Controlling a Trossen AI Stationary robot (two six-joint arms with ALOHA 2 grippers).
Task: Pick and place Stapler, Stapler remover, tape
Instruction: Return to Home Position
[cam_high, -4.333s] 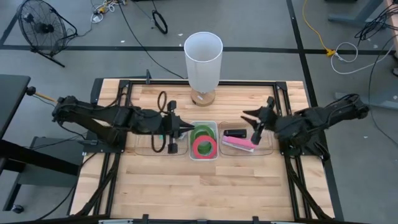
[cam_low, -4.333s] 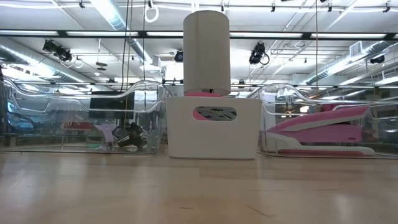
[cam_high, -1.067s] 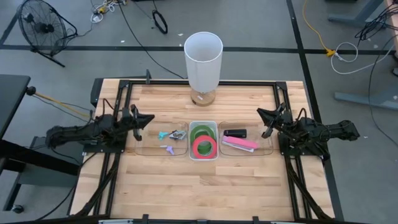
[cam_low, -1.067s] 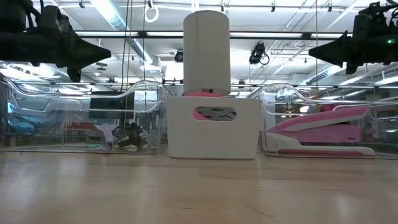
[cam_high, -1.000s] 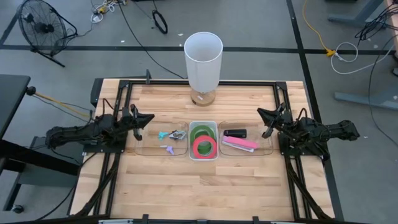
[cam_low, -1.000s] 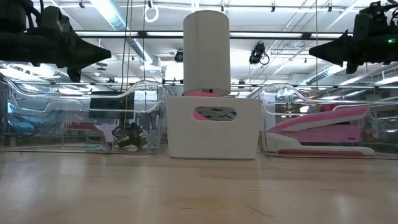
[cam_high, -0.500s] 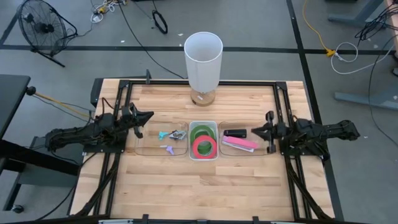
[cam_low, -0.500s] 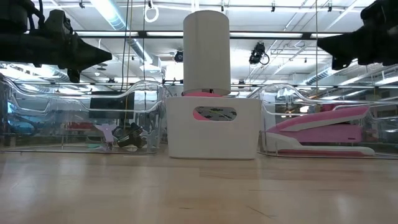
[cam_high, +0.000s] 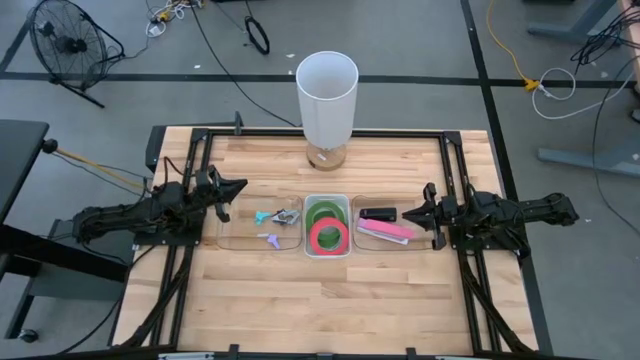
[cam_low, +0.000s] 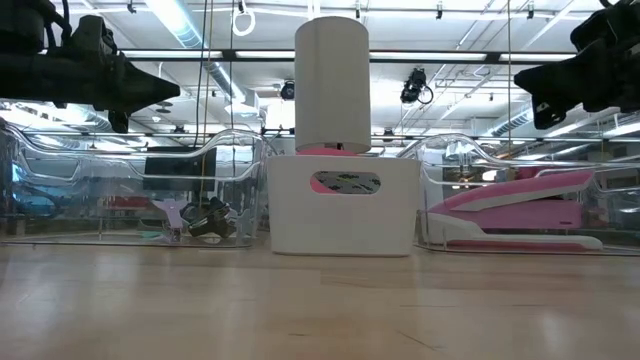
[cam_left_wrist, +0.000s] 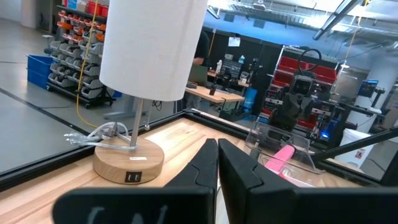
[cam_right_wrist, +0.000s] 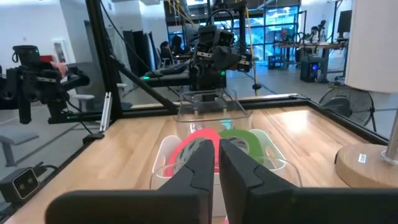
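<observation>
Three bins stand in a row at mid-table. The left clear tray (cam_high: 232, 232) holds stapler removers (cam_high: 275, 216). The white bin (cam_high: 306, 228) holds two green tape rolls (cam_high: 324, 211) and a pinkish-red roll (cam_high: 329, 237) lying flat. The right clear tray (cam_high: 425, 240) holds a pink stapler (cam_high: 385, 231) and a small black stapler (cam_high: 378, 213). My left gripper (cam_high: 238, 186) is shut and empty, raised just left of the left tray. My right gripper (cam_high: 404, 213) is shut and empty, raised over the right tray, pointing toward the table's left.
A lamp with a tall white shade (cam_high: 327, 95) on a round wooden base (cam_left_wrist: 129, 163) stands at the far centre, behind the white bin. Black frame rails (cam_high: 300, 132) run along the table's far, left and right edges. Bare wood lies between the bins and the near edge.
My right gripper has swung toward the table's near edge, turning from slanting toward the far edge to pointing left over the right tray. It has closed from partly open to shut.
</observation>
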